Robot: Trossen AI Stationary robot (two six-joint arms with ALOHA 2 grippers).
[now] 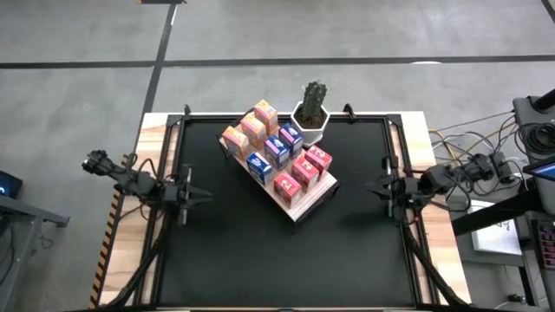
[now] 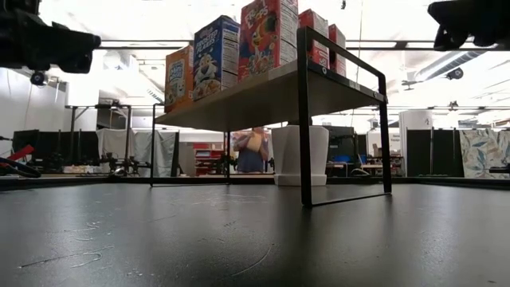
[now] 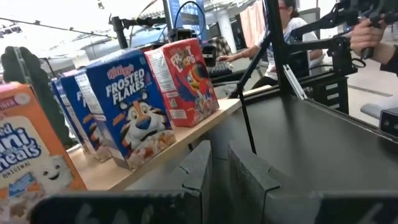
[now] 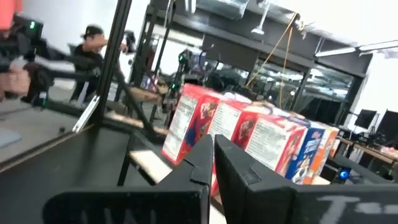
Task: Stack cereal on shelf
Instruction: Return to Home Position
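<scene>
The black tabletop (image 1: 260, 251) fills the middle of the high view. The shelf (image 1: 314, 199) stands on it slightly beyond centre, turned diagonally; the low view shows it as a light-wood board raised on thin black legs. The cereal (image 1: 276, 152) stands upright on the board in three close rows: orange boxes (image 1: 253, 127) farthest back, blue boxes (image 1: 270, 154) in the middle, red boxes (image 1: 303, 171) nearest the right arm. There seem to be three per row, though the overhead picture is too small to be sure. A white potted cactus (image 1: 310, 119) sits just beside the shelf's far corner. The left gripper (image 1: 201, 195) hangs near the table's left edge, well apart from the shelf, fingers drawn together and holding nothing. The right gripper (image 1: 371, 186) mirrors it at the right edge, fingers likewise together.
</scene>
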